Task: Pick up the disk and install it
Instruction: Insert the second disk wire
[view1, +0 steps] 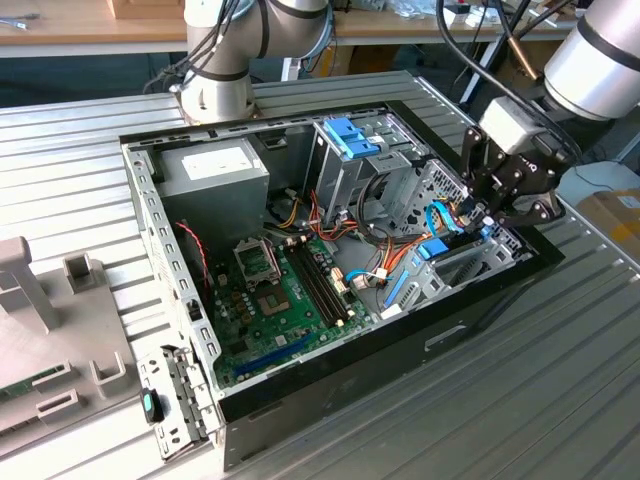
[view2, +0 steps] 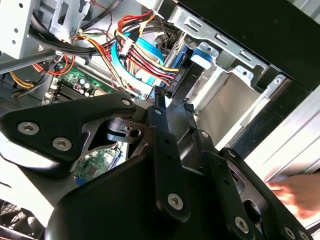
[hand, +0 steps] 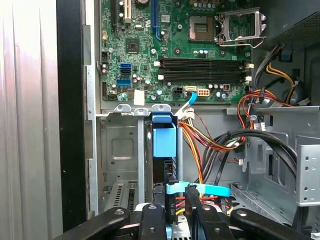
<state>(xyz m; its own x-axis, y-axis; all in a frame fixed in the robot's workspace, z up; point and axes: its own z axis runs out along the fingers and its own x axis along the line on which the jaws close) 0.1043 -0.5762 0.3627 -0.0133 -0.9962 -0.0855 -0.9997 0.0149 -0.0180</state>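
Observation:
The disk stands on edge in the drive bay at the case's corner. Its bright blue carrier faces me and a dark edge shows below it. In the exterior view the disk sits low in the bay on that view's right. My gripper hangs just above and beside it. In both wrist views the black fingers are a narrow gap apart, and wires show through the gap. My gripper is close behind the disk's end. In the second wrist view, my gripper points at the disk's blue carrier.
The open computer case lies on a ribbed metal table, with a green motherboard and a grey power supply. Bundled wires and a flat blue cable crowd the bay. More blue carriers sit in the rear cage. A blurred hand shows outside the case.

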